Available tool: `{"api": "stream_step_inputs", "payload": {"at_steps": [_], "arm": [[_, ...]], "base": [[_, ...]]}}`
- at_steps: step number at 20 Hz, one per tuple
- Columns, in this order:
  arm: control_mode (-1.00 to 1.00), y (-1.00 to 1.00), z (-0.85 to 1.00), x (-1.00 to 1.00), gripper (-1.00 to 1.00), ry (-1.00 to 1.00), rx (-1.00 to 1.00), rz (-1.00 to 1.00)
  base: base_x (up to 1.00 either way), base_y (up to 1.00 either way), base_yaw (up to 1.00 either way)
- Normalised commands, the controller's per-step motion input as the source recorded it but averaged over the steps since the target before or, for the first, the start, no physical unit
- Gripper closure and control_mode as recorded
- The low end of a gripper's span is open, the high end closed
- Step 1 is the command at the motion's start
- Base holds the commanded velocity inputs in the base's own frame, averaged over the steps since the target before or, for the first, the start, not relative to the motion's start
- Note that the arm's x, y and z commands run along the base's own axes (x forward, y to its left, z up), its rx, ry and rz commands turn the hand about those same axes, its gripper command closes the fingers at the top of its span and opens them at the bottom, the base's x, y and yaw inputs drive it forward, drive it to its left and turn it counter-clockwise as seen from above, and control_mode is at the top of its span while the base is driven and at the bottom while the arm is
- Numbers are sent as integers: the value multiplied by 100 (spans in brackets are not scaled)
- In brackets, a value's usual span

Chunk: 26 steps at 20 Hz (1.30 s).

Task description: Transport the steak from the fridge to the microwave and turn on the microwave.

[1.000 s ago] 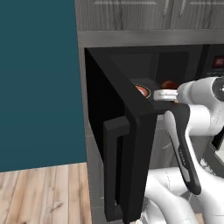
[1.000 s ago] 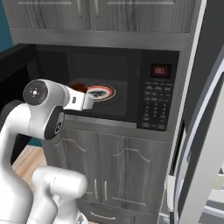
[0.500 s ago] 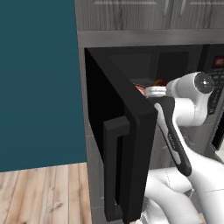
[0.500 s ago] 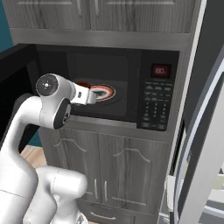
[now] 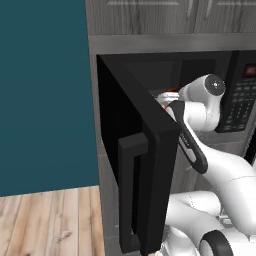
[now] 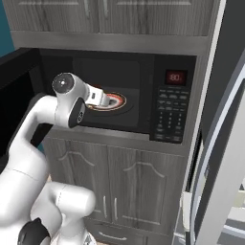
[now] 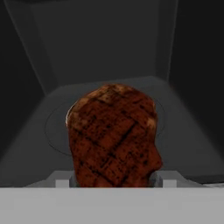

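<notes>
Open microwave (image 6: 158, 95) cavity, steak (image 7: 114, 138) between fingers, red display unreadable.

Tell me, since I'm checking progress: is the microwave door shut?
No, the microwave door stands swung wide open toward the left.

Microwave (image 6: 143, 103) cavity open toward the near side; door (image 5: 137, 165) swung out to the left, blocking any approach from that flank. Dark side walls, back wall and ceiling closing in the far end, as seen in the hand view. Steak (image 7: 114, 136) sitting between the fingertips, taking up most of the near middle, red-rimmed plate on the turntable (image 7: 57, 131) behind it. Keypad panel (image 6: 171, 115) walling off the right. Fridge (image 6: 225, 158) door edge standing near on the far right.
</notes>
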Motion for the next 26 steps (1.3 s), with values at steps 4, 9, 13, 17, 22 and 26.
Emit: {"api": "stream_step_inputs", "payload": {"at_steps": [4, 9, 13, 17, 22, 26], "arm": [[-100, 9, -28, 47, 100, 0, 0, 0], [-100, 7, -25, 47, 100, 4, 0, 0], [-100, 5, -24, 49, 100, 7, 0, 0], [-100, 1, -21, 44, 100, 4, 0, 0], [-100, 0, -18, 40, 100, 1, 0, 0], [-100, 0, -10, 36, 100, 0, 0, 0]], "base": [[0, 0, 0], [0, 0, 0], [0, 0, 0], [0, 0, 0], [0, 0, 0], [0, 0, 0]]}}
